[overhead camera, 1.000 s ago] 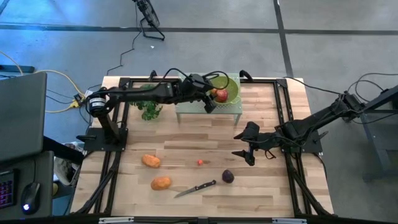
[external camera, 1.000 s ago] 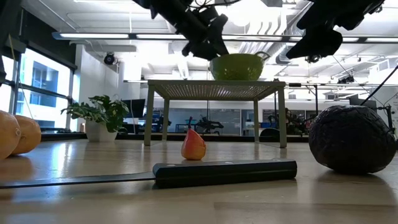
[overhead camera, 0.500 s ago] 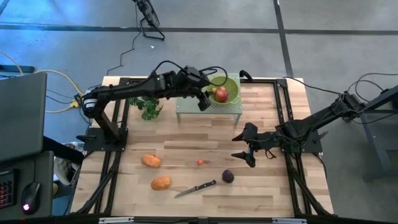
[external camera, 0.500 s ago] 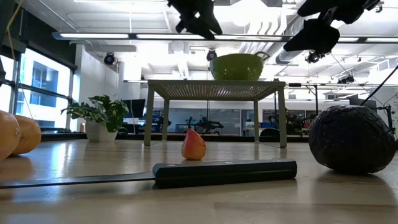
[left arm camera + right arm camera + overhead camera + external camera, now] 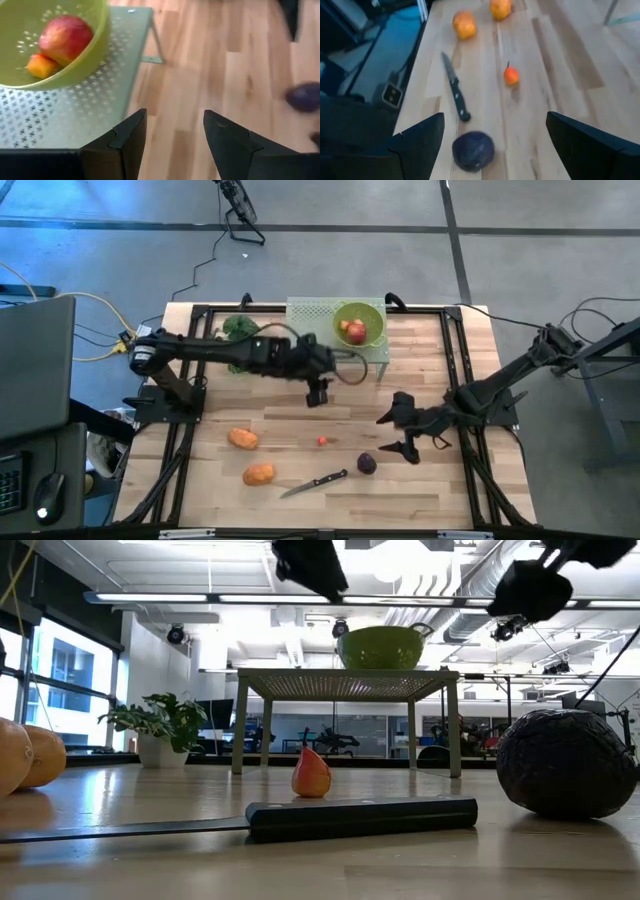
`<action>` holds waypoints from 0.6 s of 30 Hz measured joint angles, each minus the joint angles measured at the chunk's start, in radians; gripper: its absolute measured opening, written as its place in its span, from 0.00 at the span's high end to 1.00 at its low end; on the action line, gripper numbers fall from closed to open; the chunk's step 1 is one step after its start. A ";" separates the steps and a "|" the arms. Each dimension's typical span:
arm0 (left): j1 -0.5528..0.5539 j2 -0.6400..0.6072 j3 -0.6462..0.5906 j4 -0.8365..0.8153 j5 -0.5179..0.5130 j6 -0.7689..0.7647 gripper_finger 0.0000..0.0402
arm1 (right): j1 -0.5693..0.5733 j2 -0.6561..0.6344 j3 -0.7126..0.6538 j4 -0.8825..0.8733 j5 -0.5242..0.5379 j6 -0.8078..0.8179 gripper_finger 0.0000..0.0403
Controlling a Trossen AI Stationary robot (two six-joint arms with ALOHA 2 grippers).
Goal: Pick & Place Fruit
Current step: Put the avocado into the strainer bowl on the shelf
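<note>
Spread wide and empty, right gripper (image 5: 404,434) poised over the round dark purple fruit (image 5: 367,464) just beside its fingertips — likely lining up a grasp. Left gripper (image 5: 316,393) parted and empty too, hanging near the perforated green colander (image 5: 372,332) — 1 red apple (image 5: 355,332) inside, seemingly delivered.

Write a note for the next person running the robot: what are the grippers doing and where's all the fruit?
Left gripper: open, empty, in front of the rack.
Right gripper: open, empty, above the purple fruit.
Done: red fruit and a small orange piece in the green bowl.
Left on the table: two orange ovals, tiny red fruit, purple fruit.
Knife stays put.
</note>
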 joint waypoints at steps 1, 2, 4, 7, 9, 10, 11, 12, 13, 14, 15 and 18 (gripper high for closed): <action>-0.021 -0.005 -0.009 0.007 -0.009 -0.007 0.52 | 0.011 0.014 0.000 -0.001 0.000 0.000 0.15; -0.041 -0.007 -0.017 0.015 -0.022 -0.017 0.52 | 0.020 0.030 0.000 0.000 -0.001 0.000 0.15; -0.077 -0.006 -0.038 0.008 -0.058 -0.037 0.52 | 0.035 0.062 0.000 0.001 -0.001 0.000 0.15; -0.122 -0.002 -0.066 0.002 -0.089 -0.068 0.52 | 0.055 0.106 -0.001 0.006 -0.001 0.001 0.15; -0.145 -0.004 -0.085 0.008 -0.098 -0.090 0.52 | 0.066 0.131 -0.001 0.030 -0.001 0.000 0.15; -0.156 -0.004 -0.095 0.008 -0.102 -0.103 0.52 | 0.072 0.142 -0.001 0.038 -0.001 0.000 0.15; -0.165 -0.004 -0.104 0.006 -0.103 -0.113 0.52 | 0.077 0.155 -0.001 0.043 -0.001 -0.005 0.15; -0.175 -0.004 -0.113 0.005 -0.104 -0.126 0.52 | 0.080 0.167 -0.001 0.050 -0.001 -0.016 0.15; -0.184 -0.004 -0.121 0.006 -0.106 -0.136 0.52 | 0.083 0.179 -0.001 0.060 -0.002 -0.027 0.15; -0.193 -0.004 -0.128 0.006 -0.108 -0.151 0.52 | 0.085 0.189 -0.001 0.066 -0.002 -0.034 0.15; -0.201 -0.004 -0.136 0.007 -0.110 -0.166 0.52 | 0.085 0.200 -0.001 0.071 -0.003 -0.045 0.15; -0.229 -0.004 -0.153 -0.013 -0.110 -0.208 0.52 | 0.083 0.229 -0.001 0.102 -0.001 -0.063 0.15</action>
